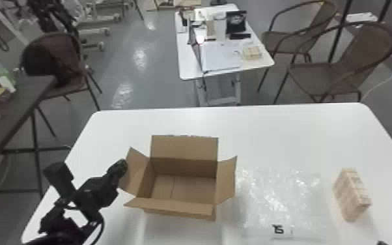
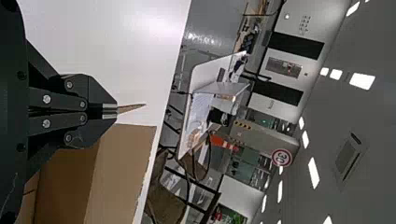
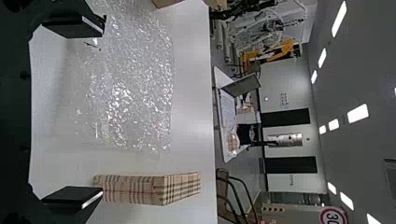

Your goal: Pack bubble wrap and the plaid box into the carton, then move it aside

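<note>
In the head view my left gripper (image 1: 123,166) is at the open carton's (image 1: 180,207) left flap; in the left wrist view the gripper (image 2: 116,108) is shut on the flap (image 2: 132,108), whose edge pokes out past the fingertips. The carton holds nothing. Clear bubble wrap (image 1: 280,195) lies flat to the carton's right, and the plaid box (image 1: 351,194) stands right of the wrap. My right gripper (image 1: 381,243) peeks in at the head view's bottom edge. In the right wrist view this gripper (image 3: 102,112) is wide open, empty, with the plaid box (image 3: 140,190) beyond one finger.
The white table (image 1: 286,130) has bare surface behind the carton and wrap. Farther back stand a small white table (image 1: 189,70) with papers and items, and brown chairs (image 1: 322,76). A dark table (image 1: 13,114) with a bottle is off to the left.
</note>
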`<state>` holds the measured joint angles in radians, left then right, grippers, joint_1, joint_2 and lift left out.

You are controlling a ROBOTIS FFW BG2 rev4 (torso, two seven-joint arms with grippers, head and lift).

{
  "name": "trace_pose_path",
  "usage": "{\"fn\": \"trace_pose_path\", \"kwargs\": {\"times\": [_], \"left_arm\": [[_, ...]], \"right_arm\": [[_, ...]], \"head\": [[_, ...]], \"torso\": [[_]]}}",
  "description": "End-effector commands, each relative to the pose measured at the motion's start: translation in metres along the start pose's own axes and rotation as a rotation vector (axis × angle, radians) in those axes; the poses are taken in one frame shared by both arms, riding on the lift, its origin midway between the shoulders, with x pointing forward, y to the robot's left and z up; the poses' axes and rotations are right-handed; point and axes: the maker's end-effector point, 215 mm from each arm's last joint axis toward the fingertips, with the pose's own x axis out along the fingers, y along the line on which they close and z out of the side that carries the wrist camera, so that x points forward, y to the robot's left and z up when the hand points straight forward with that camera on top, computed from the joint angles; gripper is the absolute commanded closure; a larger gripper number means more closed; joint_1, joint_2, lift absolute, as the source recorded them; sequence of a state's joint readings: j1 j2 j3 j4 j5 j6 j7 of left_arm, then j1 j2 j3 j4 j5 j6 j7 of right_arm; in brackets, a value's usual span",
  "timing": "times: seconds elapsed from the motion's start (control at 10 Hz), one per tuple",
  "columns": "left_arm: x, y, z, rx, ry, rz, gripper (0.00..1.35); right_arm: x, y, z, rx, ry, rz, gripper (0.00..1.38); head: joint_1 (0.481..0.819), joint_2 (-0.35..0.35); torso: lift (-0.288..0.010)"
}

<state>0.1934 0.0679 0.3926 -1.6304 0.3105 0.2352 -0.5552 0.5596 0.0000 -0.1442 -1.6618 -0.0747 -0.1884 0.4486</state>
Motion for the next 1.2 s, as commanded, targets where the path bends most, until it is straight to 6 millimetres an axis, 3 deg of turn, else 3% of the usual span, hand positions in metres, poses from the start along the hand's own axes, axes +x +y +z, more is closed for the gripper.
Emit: {"fn": "trace_pose_path", "kwargs": {"times": [0.0, 0.1, 0.2, 0.4, 0.6, 0.8, 1.1], "left_arm": [[0.000, -0.005, -0.008, -0.012, 0.008, -0.001, 1.21], [0.000, -0.008, -0.010, -0.013, 0.011, -0.006, 1.21], [0.000, -0.009, -0.011, -0.011, 0.013, -0.006, 1.21], [0.001, -0.010, -0.009, -0.004, 0.014, -0.008, 1.21], [0.005, -0.015, -0.005, 0.001, 0.007, -0.016, 1.21], [0.008, -0.019, -0.004, 0.005, 0.006, -0.018, 1.21], [0.018, -0.032, -0.003, 0.012, 0.009, -0.037, 1.21]], "right_arm": [[0.005, 0.001, -0.006, 0.040, 0.068, 0.007, 0.10], [0.007, 0.002, -0.006, 0.071, 0.103, 0.010, 0.10], [0.017, 0.004, 0.007, 0.064, 0.106, 0.019, 0.10], [0.049, 0.008, 0.025, 0.071, 0.128, 0.042, 0.10], [0.075, 0.014, 0.015, 0.132, 0.238, 0.015, 0.10], [0.106, 0.033, 0.010, 0.208, 0.324, 0.043, 0.10], [0.149, 0.076, 0.028, 0.224, 0.397, 0.118, 0.10]], "head": [[0.695, 0.166], [0.695, 0.163], [0.695, 0.159], [0.695, 0.160], [0.695, 0.165], [0.695, 0.173], [0.695, 0.208]], "torso": [[-0.027], [-0.027], [-0.027], [-0.027], [-0.027], [-0.027], [-0.027]]}}
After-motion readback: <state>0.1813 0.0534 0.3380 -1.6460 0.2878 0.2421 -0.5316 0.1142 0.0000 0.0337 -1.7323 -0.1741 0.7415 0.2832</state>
